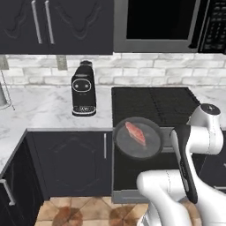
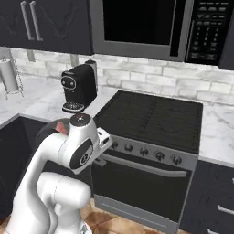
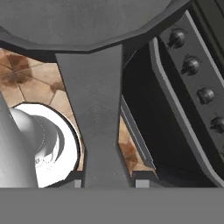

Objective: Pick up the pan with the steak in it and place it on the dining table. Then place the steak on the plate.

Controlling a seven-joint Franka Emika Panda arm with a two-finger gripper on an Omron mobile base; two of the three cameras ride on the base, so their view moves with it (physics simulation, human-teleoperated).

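The dark grey pan (image 1: 148, 148) hangs level in the air just in front of the stove's front edge, above the floor. The pinkish-red steak (image 1: 135, 133) lies flat in it, left of centre. In the hand view the pan's inside (image 3: 87, 22) spans the top and its straight handle (image 3: 100, 109) runs down between the fingertips of my gripper (image 3: 107, 178), which is shut on it. In the right base view a sliver of the pan (image 2: 44, 131) peeks out behind my arm. The dining table and the plate are out of view.
The black stove (image 1: 152, 106) with its knobs (image 2: 144, 151) and oven door stands directly behind the pan. A black coffee machine (image 1: 84, 90) sits on the marble counter (image 1: 39, 110) to the left. A microwave (image 2: 137, 25) and dark cabinets hang above. Tiled floor (image 1: 84, 214) lies below.
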